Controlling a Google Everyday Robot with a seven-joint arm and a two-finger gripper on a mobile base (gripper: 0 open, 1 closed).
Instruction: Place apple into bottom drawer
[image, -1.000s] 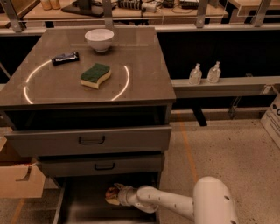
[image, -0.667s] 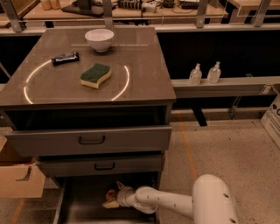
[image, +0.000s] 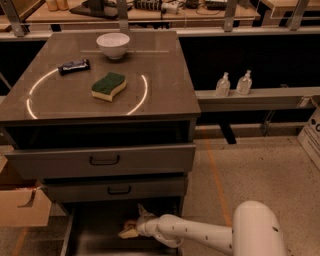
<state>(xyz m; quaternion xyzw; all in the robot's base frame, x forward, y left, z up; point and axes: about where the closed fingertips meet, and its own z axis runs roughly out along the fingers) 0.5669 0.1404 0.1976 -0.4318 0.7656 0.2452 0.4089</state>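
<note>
The bottom drawer (image: 68, 234) is pulled out under the grey cabinet and its inside is dark. My gripper (image: 134, 223) reaches into it from the right, low over the drawer floor near the middle. Its fingers stand apart, one pointing up (image: 141, 210) and one low (image: 128, 233). The small red-orange apple (image: 130, 225) lies dimly between them on the drawer floor. Whether the fingers touch it I cannot tell.
The top drawer (image: 102, 161) is part open above my arm. On the cabinet top stand a white bowl (image: 113, 44), a green sponge (image: 108, 85) and a dark bar (image: 74, 65). A cardboard box (image: 20, 205) sits to the left. Two bottles (image: 233, 83) stand on a shelf at the right.
The gripper has risen a little in the bottom drawer and its fingers have spread apart around the apple. The things on the cabinet top have not moved.
</note>
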